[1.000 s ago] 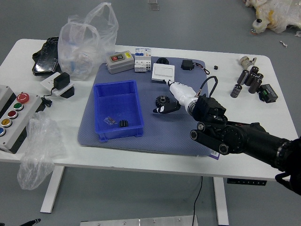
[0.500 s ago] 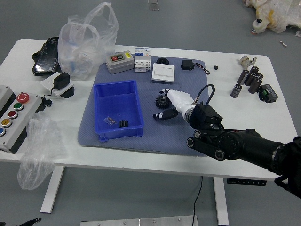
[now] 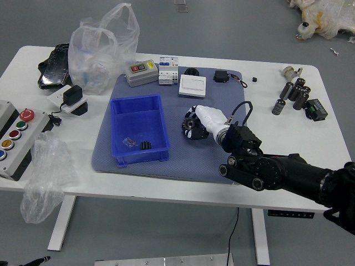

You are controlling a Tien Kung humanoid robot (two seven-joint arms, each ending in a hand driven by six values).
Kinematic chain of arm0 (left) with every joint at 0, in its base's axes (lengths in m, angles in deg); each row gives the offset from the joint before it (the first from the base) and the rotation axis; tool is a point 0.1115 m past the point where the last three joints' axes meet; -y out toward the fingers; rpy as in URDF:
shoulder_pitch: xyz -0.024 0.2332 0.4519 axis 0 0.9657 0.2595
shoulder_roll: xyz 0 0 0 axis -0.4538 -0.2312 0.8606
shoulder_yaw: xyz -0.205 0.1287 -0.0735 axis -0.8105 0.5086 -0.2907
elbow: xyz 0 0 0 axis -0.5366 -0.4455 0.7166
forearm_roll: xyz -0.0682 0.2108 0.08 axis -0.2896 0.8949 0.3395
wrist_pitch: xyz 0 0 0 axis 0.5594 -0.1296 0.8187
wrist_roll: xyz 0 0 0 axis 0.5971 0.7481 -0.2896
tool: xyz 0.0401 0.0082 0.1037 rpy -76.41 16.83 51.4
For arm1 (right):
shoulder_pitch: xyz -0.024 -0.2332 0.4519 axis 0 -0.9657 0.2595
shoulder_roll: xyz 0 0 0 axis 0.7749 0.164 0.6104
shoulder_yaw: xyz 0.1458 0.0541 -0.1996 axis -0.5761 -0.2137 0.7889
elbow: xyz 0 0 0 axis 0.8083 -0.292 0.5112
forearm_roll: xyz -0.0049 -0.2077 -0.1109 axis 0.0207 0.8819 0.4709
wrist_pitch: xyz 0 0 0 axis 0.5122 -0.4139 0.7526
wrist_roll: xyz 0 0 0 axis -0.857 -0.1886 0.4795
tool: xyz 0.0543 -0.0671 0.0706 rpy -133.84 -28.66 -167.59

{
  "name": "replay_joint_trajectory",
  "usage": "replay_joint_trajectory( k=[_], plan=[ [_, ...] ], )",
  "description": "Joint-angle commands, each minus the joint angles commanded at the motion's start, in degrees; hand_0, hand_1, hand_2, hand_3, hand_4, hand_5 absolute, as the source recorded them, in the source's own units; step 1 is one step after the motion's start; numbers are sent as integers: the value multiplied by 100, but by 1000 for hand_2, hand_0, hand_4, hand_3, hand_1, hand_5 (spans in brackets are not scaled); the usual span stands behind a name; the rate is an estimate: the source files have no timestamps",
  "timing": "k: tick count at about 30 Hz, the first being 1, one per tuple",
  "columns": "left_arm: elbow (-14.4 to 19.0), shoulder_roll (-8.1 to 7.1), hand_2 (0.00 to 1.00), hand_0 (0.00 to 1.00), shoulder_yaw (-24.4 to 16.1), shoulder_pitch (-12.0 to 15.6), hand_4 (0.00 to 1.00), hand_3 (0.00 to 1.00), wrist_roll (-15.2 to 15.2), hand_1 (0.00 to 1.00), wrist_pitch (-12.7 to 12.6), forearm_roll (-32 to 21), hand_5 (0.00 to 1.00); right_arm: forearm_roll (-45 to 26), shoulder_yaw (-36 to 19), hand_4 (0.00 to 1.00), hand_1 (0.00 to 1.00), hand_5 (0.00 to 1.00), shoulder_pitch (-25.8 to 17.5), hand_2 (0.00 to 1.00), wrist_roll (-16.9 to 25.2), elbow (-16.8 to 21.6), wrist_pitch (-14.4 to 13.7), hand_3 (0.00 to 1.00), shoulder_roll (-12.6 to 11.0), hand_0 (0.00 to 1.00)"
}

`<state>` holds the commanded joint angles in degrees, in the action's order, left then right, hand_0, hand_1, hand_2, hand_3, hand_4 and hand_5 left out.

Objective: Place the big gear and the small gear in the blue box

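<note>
On the grey mat (image 3: 177, 162) beside the blue box (image 3: 133, 118), the right hand (image 3: 213, 121) had brought its previously parted fingers together and was clamped on the big gear (image 3: 190, 122), making a lift the likely next step, firmness of grip unverified. Partly covered, the big gear appeared to lie flat, round face upward, its outline showing no long axis. Inside the box, near its near wall, lay what was judged the small gear (image 3: 145, 145); the left hand (image 3: 37, 261) was at the lower-left edge of view.
</note>
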<state>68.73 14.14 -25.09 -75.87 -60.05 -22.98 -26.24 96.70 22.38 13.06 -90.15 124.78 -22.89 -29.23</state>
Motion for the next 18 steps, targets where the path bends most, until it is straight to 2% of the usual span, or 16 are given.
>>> replay_joint_trajectory(
  k=[10,18],
  plan=[
    [-4,7,629,717,39,25,822,730,-22,624,-8,-62,606,802,-984,526,656,140,-25,527,-87,302,0,642,-307,837],
    [-5,7,629,716,41,42,822,730,-23,623,-13,-75,607,1522,-1405,530,656,146,-111,530,-176,1116,-7,641,-385,837]
  ],
)
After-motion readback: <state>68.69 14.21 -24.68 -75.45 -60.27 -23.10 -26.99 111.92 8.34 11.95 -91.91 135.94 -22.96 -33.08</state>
